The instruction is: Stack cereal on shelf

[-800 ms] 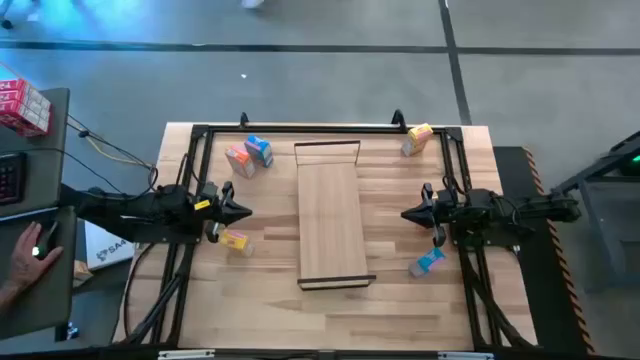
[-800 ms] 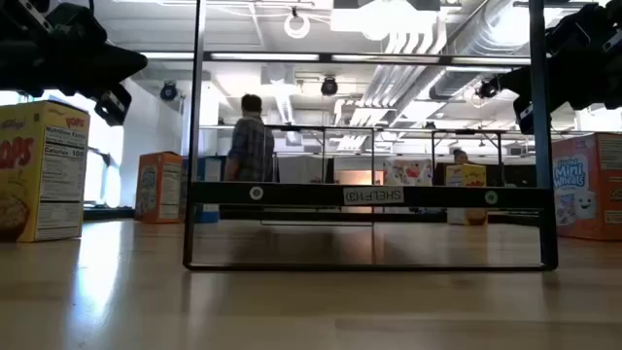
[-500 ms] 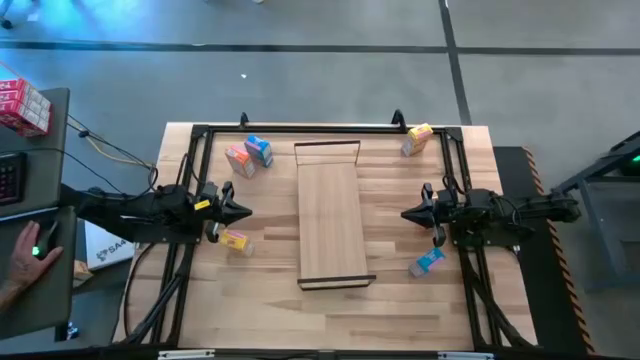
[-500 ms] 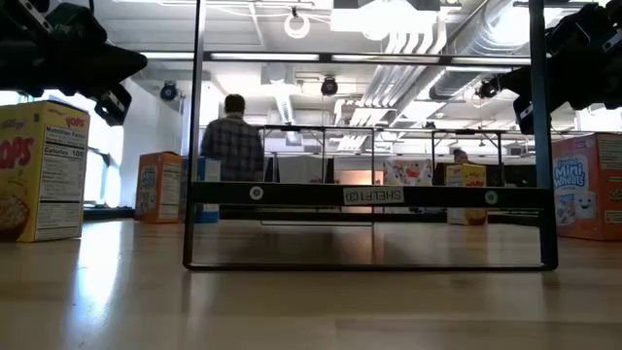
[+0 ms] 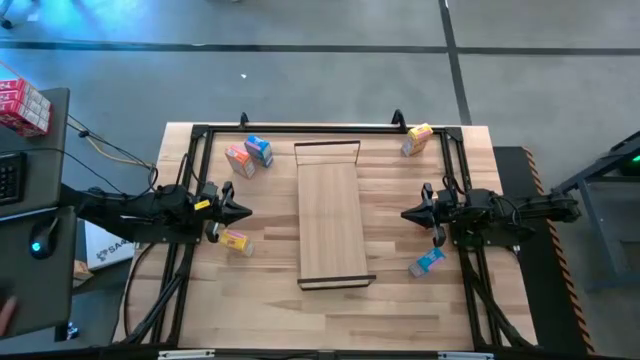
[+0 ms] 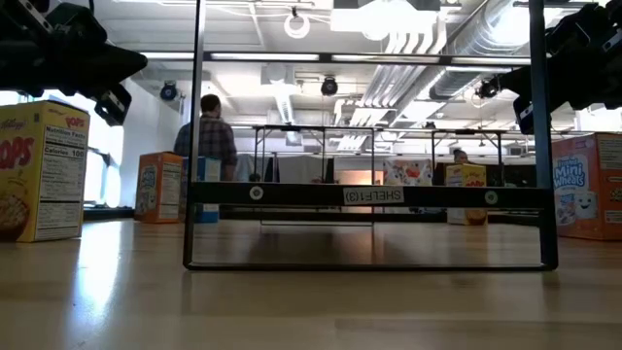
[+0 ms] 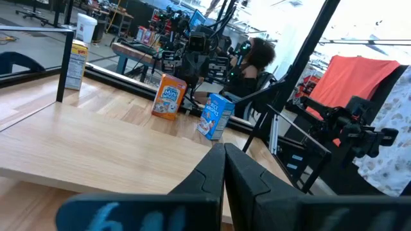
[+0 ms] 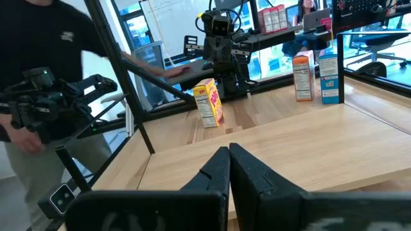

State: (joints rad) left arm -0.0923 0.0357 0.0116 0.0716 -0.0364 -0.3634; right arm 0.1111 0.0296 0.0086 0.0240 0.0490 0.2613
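Now the left gripper point(image 5: 243, 211) hangs over the table's left side with its fingers pressed together on nothing, a yellow box point(image 5: 235, 240) just beside it. Opposite, the right gripper point(image 5: 408, 215) is likewise closed and empty, near a blue box point(image 5: 427, 263). Between them lies the shelf point(image 5: 330, 213), bare, with an orange box point(image 5: 239, 160) and another blue box point(image 5: 259, 150) near its far left corner.

Bright ceiling lights point(image 6: 296, 21) and windows point(image 7: 359, 25) are glaring in the low and wrist views, while blurred near fingers point(image 8: 221, 173) are softening, and the tabletop point(image 5: 400, 300) is lying evenly lit.
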